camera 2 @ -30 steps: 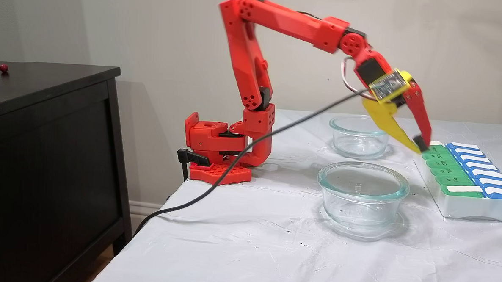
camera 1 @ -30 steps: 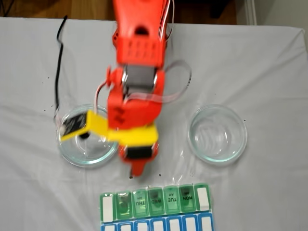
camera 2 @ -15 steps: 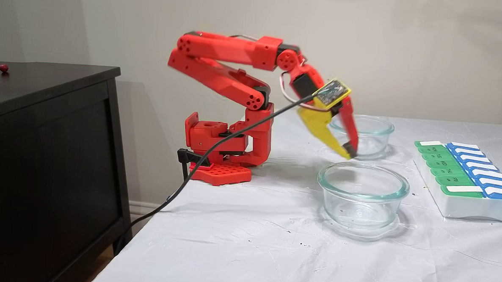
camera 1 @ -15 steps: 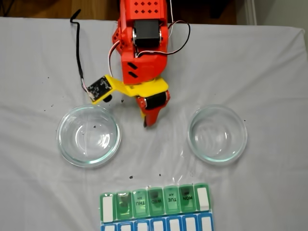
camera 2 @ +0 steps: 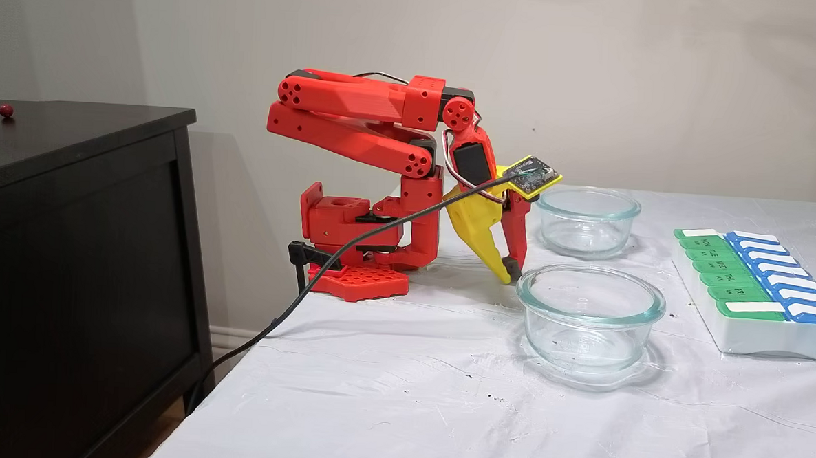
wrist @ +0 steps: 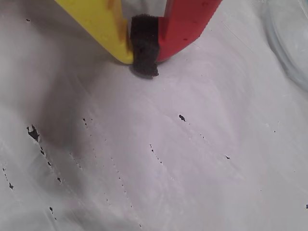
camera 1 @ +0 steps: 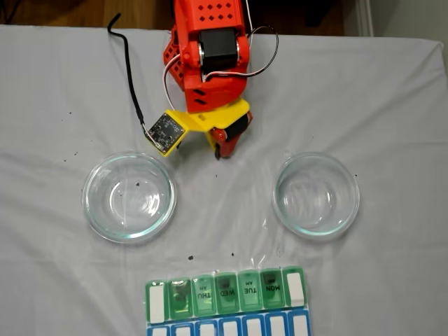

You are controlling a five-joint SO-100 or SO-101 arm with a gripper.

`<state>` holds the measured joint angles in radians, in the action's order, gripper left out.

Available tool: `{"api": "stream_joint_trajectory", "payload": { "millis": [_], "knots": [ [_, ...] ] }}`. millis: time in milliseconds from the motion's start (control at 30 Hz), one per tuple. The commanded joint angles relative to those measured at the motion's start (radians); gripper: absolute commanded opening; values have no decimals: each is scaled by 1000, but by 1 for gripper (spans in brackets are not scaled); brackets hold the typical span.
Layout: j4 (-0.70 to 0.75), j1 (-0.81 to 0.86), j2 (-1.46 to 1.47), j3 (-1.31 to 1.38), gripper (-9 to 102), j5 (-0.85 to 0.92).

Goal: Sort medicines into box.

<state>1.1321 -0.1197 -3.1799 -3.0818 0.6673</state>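
back near its own base, the red arm (camera 2: 357,127) is folded up tight now. a second ago it was stretched out with the gripper (camera 2: 509,271) tip right at the pill box (camera 2: 755,320), and half a second ago it hung over the space between the two glass bowls. now the tip points down at the cloth just behind the nearer bowl (camera 2: 588,319) in a fixed view, and sits between and above the two bowls in the other fixed view (camera 1: 218,150).

fingers are pressed together, yellow one (wrist: 103,26) and red one (wrist: 185,24) meeting on the black pad, nothing between them.

surface is a wrinkly white cloth (camera 1: 224,231) dotted with dark specks, plain beige wall behind, dark cabinet (camera 2: 69,255) off to the side with one dark red ball (camera 2: 5,109) on top.

the pill box hasn't moved: it lies at the bottom edge (camera 1: 225,304), green lids reading thu, wed, tue, mon, a blue row next to them. both bowls look empty, the other bowl (camera 2: 586,219) too.
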Motion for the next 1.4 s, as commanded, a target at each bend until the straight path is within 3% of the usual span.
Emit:
{"api": "stream_joint_trajectory", "payload": {
  "millis": [0,33,67,100,133,200,267,367,1367],
  "knots": [
    [8,-5,-23,84,1,74],
    [-6,-5,-23,66,1,253],
    [-28,-5,-23,17,1,554],
    [21,0,8,-32,3,1141],
    [100,-2,8,-32,4,1404],
    [92,2,-23,-31,5,1539],
    [95,3,-25,-32,6,1407],
    [86,-3,-25,-32,6,1045],
    [86,-2,-25,-32,6,1055]
  ]
}}
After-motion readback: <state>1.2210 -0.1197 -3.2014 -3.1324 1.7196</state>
